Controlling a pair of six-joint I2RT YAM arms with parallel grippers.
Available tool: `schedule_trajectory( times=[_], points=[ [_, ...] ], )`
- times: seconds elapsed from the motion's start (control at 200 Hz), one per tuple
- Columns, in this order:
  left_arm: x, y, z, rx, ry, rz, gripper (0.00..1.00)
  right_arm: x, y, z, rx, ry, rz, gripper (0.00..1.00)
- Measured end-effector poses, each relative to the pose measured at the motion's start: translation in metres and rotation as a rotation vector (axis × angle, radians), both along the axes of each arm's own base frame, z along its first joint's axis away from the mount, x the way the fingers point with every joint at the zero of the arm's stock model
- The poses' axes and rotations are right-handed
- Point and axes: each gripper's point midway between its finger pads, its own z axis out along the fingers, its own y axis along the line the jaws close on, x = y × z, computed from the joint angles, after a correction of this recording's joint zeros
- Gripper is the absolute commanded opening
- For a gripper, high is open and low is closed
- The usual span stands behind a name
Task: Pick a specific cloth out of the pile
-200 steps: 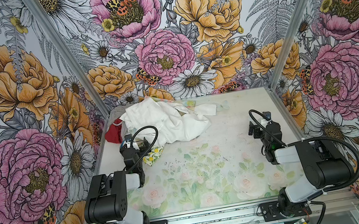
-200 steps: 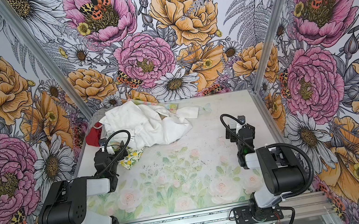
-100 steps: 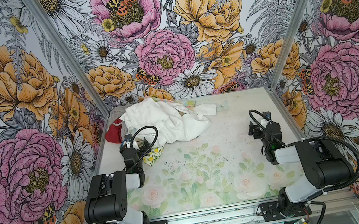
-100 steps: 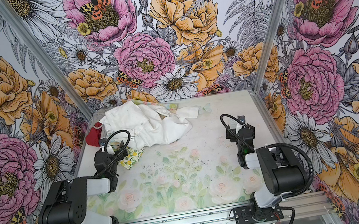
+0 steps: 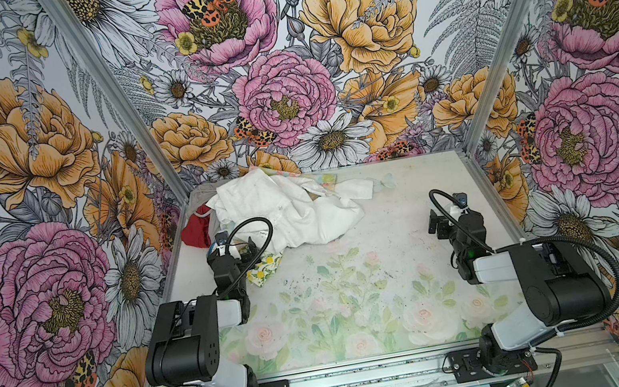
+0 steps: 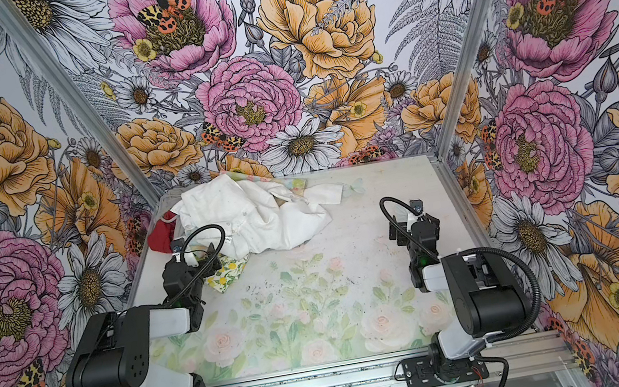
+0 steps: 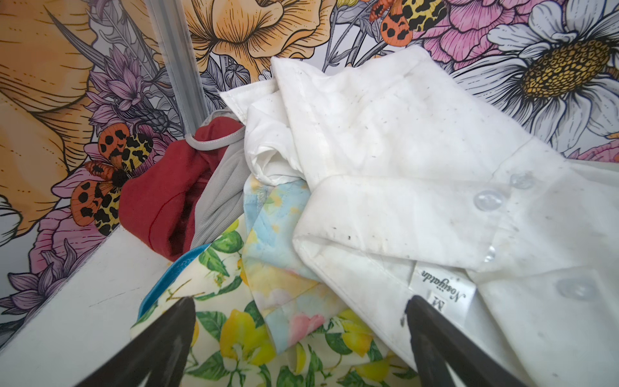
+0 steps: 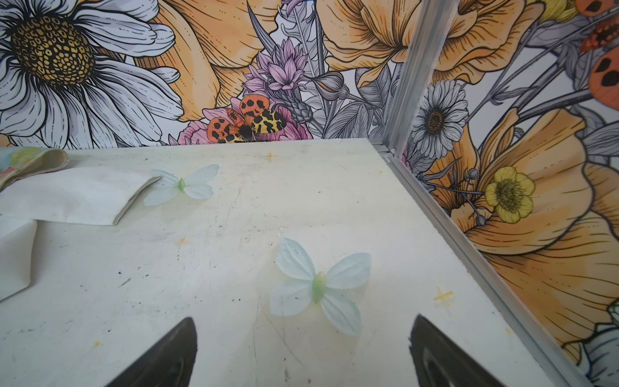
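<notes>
Nothing has changed over the last second: both my arms are in the same pose. My left gripper (image 7: 298, 311) is fully open and empty, poised over the yellow lemon-print fabric piece (image 7: 234, 335) at the near edge of the mostly white heap of mixed fabrics (image 5: 290, 214). My right gripper (image 8: 301, 325) is equally wide open and empty above the pale tabletop (image 8: 234, 234). In a top view, the plain dark red soft cloth (image 5: 196, 233) lies at 10 o'clock from my left gripper, against the wall, partly under a grey fabric strip (image 7: 221, 187). As I judge it, the pick has not started.
</notes>
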Motion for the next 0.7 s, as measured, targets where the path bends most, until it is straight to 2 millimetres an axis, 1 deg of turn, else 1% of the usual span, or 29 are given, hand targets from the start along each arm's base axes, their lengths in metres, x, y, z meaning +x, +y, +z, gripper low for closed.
schedule_trajectory(
  times=[0.12, 0.295, 0.43, 0.5, 0.7],
  points=[
    [0.0, -0.001, 0.0, 0.003, -0.001, 0.004, 0.99, 0.0, 0.0, 0.0, -0.003, -0.001, -0.005, 0.99],
    [0.0, -0.005, 0.001, 0.01, -0.004, 0.004, 0.99, 0.0, 0.008, 0.001, -0.013, -0.001, 0.007, 1.0],
    [0.0, -0.008, 0.003, 0.019, -0.01, 0.001, 0.99, -0.004, 0.01, 0.002, -0.029, -0.006, 0.008, 0.99],
    [0.0, -0.009, 0.003, 0.027, -0.008, -0.003, 0.99, -0.007, 0.012, 0.009, -0.039, -0.021, 0.005, 0.99],
    [0.0, -0.008, 0.003, 0.038, -0.008, 0.009, 0.99, -0.012, 0.026, 0.038, -0.085, -0.088, 0.016, 0.99]
  ],
)
